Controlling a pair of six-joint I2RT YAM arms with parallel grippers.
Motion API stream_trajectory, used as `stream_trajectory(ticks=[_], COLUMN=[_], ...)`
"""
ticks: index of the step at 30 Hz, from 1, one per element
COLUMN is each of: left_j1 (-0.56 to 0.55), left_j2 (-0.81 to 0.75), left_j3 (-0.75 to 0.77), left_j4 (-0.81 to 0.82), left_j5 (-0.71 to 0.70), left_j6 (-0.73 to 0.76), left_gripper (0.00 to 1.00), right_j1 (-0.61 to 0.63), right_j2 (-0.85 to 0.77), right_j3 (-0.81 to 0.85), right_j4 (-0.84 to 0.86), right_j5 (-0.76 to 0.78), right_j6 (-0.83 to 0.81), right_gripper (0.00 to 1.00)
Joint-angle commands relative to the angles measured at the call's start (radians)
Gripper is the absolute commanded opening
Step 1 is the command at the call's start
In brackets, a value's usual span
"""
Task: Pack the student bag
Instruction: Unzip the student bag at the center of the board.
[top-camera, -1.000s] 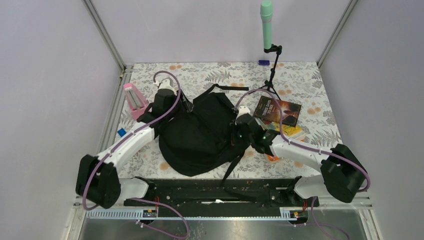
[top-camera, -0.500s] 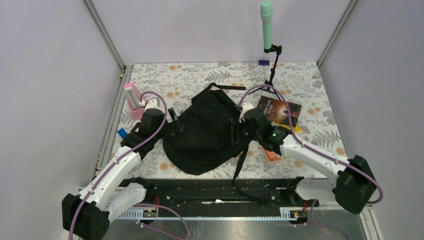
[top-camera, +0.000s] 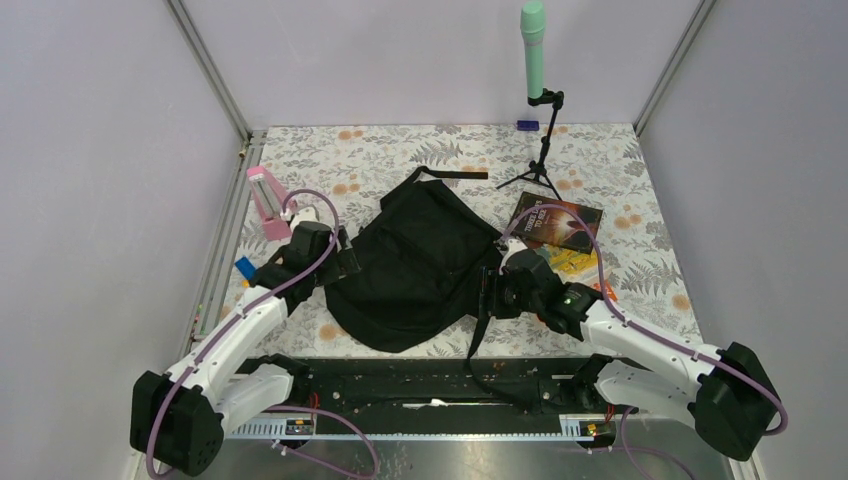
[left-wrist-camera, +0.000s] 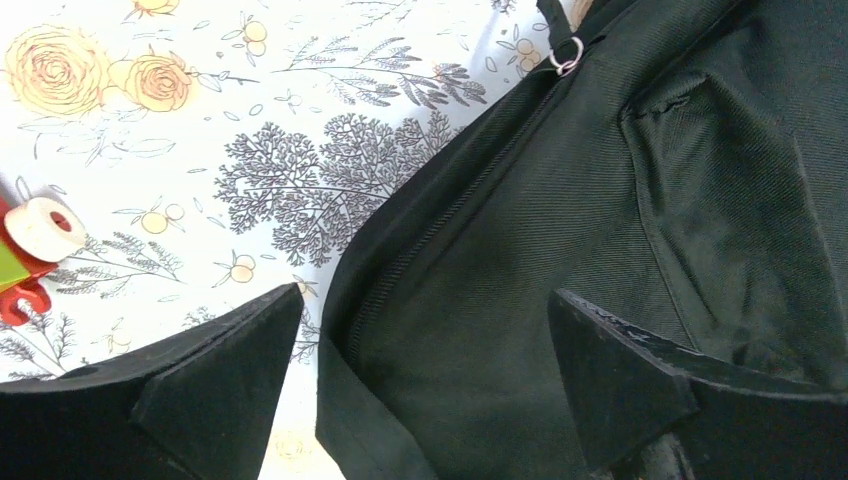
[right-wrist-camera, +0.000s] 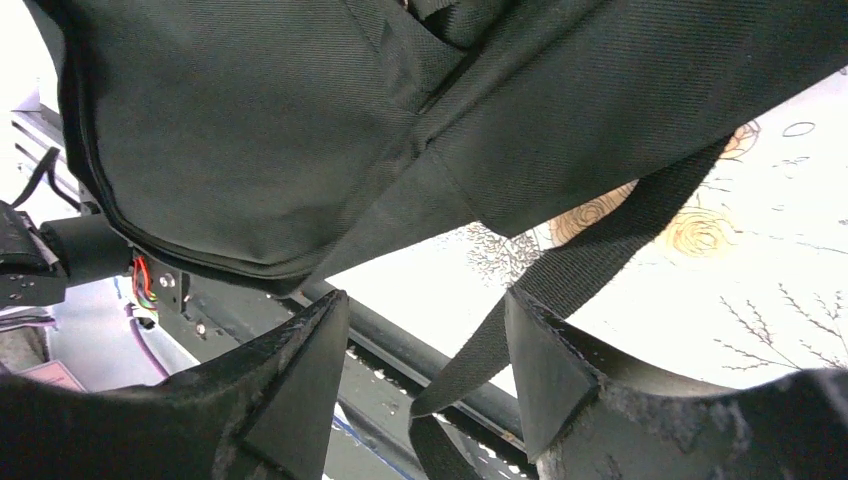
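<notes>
Hovering over the flowered table (top-camera: 400, 160), I had the student bag (top-camera: 415, 265) lying flat between my two pincers, near the middle of the cloth. My left pincer (top-camera: 343, 258) was at the bag's left edge, its jaws spread wide and holding nothing. Seen from the left wrist, the bag's hem ran up beneath the gap between the two fingers, printed cloth on one side and black fabric on the other. My right pincer (top-camera: 492, 292) was at the bag's right edge, jaws parted too and closed on nothing. A webbing strap (right-wrist-camera: 560, 290) slanted across behind that gap, close to one finger; whether it touched I could not tell.

The bag was soft black cloth, tightly woven with a fine diagonal rib, slumped into a rounded shape with folds and a sewn pocket seam. A small metal ring (left-wrist-camera: 566, 62) sat at the end of its zip line. The strap was flat and ribbed. My fingers (left-wrist-camera: 215, 385) were dull black wedges with rough edges.

A dark book (top-camera: 556, 220) lay beyond my right arm, partly crossed by a cable, and a yellow thing (top-camera: 568, 262) beside it was too hidden to name. At the edge of the left wrist view a red thing with a white roll (left-wrist-camera: 40, 230) was cut off. The bag's opening could not be made out.
</notes>
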Motion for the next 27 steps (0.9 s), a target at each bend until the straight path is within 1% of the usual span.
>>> stream_trajectory(ticks=[1,6,11,12,14,20,21,23,25,26,27], left_j1=[0.006,0.006,0.006,0.006,0.006,0.006,0.006,0.006,0.006,0.006,0.006], left_j2=[-0.042,-0.079,-0.028,-0.018,-0.005,-0.013,-0.013,-0.015,-0.015,-0.016,-0.019], left_j3=[0.008,0.026,0.012,0.011,0.011,-0.002,-0.006,-0.016,-0.028,-0.033,-0.038], left_j4=[-0.026,-0.054,-0.046,-0.045,-0.037,-0.030,-0.031,-0.026,-0.021,-0.021,-0.022], left_j5=[-0.058,-0.071,-0.044,-0.037,-0.016,0.026,0.031,0.043,0.056,0.060,0.066], left_j6=[-0.010,-0.004,-0.013,-0.014,-0.010,-0.007,-0.010,-0.013,-0.012,-0.013,-0.013], left_gripper=[0.99,0.99,0.99,0.98,0.93,0.72,0.67,0.53,0.37,0.28,0.20], right_j1=[0.022,0.071,0.136,0.148,0.180,0.223,0.225,0.227,0.228,0.226,0.226], right_j2=[0.018,0.065,0.108,0.120,0.143,0.219,0.230,0.253,0.276,0.287,0.298], right_j3=[0.003,0.009,0.008,0.010,0.007,0.015,0.011,0.001,0.001,0.007,0.016], right_j4=[0.071,0.118,0.179,0.210,0.251,0.276,0.289,0.325,0.357,0.364,0.366], right_j5=[-0.027,-0.032,-0.020,-0.020,-0.008,0.004,0.003,-0.002,0.001,0.006,0.011], right_j6=[0.050,0.076,0.131,0.140,0.159,0.180,0.187,0.197,0.203,0.202,0.192], right_gripper=[0.66,0.65,0.65,0.65,0.65,0.65,0.65,0.65,0.62,0.57,0.49])
